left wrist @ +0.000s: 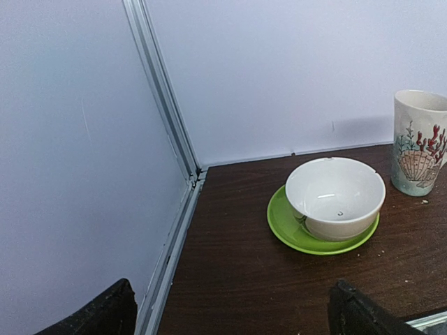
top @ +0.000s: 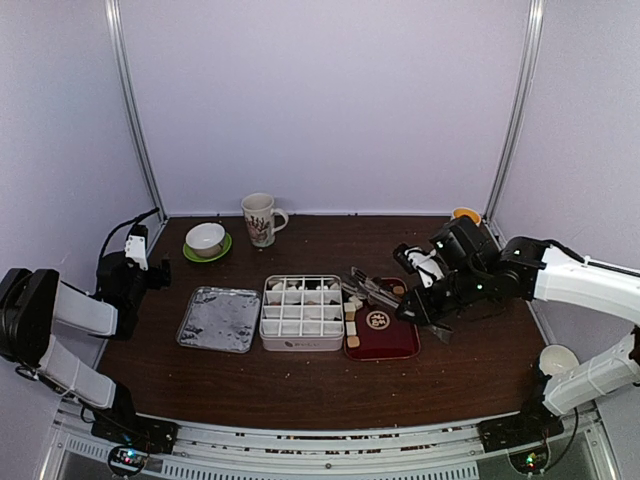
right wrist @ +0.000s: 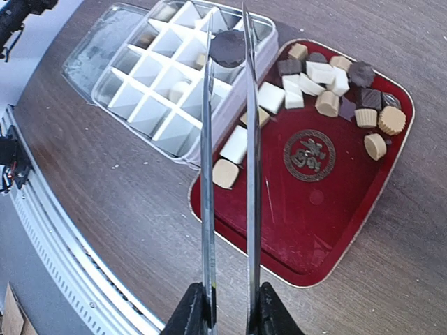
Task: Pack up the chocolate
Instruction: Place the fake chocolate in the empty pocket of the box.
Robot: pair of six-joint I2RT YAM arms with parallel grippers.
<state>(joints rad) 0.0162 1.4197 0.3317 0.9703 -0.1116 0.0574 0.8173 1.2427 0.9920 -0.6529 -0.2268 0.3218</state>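
The chocolate [right wrist: 328, 77], small dark, tan and cream pieces, lies mostly along the far end of the dark-red tray [right wrist: 307, 223]. My right gripper [right wrist: 230, 307] is shut on metal tongs [right wrist: 251, 139]. Their tips pinch one dark round piece [right wrist: 228, 47] over the white grid box [right wrist: 150, 105]. A few pieces sit in the box's cells. In the top view the tongs [top: 372, 290] reach left from the right gripper [top: 432, 318] toward the box [top: 301, 312]. My left gripper [left wrist: 230, 314] is open with nothing between its fingers, at the table's far left [top: 150, 270].
The box's clear lid [top: 219, 319] lies left of the box. A white bowl on a green saucer [left wrist: 334, 199] and a shell-patterned mug [left wrist: 419, 143] stand at the back left. An orange object [top: 465, 214] is at the back right corner. A white cup [top: 557, 358] stands by the right arm.
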